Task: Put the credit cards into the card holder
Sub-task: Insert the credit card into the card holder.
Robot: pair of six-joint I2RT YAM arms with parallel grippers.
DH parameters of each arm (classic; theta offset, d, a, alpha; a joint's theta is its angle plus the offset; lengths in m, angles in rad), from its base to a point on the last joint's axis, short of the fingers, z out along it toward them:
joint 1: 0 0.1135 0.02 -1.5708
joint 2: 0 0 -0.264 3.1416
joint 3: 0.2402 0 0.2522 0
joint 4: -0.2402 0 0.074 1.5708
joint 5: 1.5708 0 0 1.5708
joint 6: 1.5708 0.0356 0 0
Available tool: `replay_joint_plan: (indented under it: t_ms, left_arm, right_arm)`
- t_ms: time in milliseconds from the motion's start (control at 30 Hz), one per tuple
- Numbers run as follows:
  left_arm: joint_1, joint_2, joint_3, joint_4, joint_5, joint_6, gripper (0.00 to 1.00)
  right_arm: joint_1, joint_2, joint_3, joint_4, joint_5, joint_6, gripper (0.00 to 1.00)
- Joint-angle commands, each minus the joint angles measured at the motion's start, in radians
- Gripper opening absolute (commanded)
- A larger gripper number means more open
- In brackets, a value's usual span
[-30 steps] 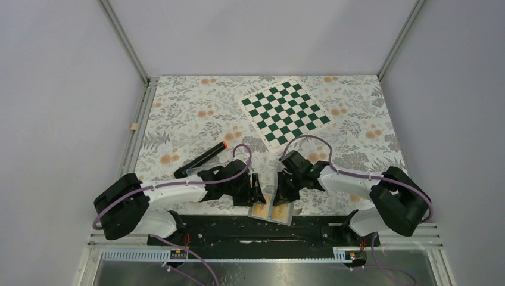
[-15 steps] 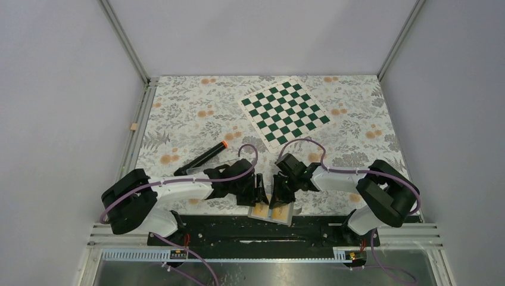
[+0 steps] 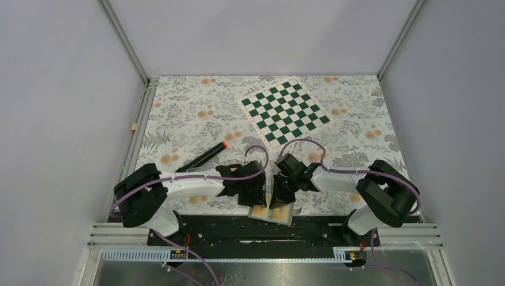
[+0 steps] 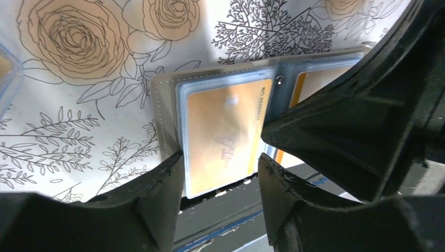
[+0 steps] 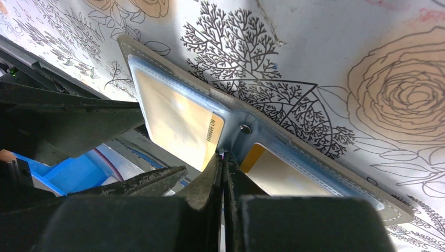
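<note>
Closing in from 9 o'clock, left gripper (image 4: pixel 220 165) narrows, jaws apart, flanking orange-yellow rectangular card (image 4: pixel 223 131) already sleeved in open flat grey folding card holder (image 3: pixel 275 213) at 6 o'clock table edge. Right gripper (image 5: pixel 223 163), jaws together, stays pinning holder's spine. Second orange card (image 5: pixel 252 155) also pocketed: task looks near done.

Bright even light, blurred close foreground.

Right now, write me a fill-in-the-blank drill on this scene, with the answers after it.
The holder lies ____, with cards showing in its pockets.
The right claw is ____, its tip near the holder's stud.
The chessboard has white and ____ squares.
The black marker has an ____ tip.
Missing words: open; shut; green; orange.
</note>
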Motion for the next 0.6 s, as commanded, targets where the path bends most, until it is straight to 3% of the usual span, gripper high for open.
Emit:
replay_joint_plan:
  t_ms: [0,200,567]
  left_arm:
    - [-0.024,0.020,0.048,-0.007,-0.028,0.019,0.47]
    - [-0.038,-0.015,0.092,-0.069,-0.062,0.022,0.29]
    - [-0.082,0.044,0.219,-0.219,-0.133,0.057,0.35]
  right_arm:
    - [0.010,0.006,0.018,-0.005,0.014,-0.003,0.00]
    - [0.011,0.004,0.018,-0.006,0.009,-0.003,0.00]
    - [0.011,0.008,0.019,-0.006,0.003,-0.004,0.00]
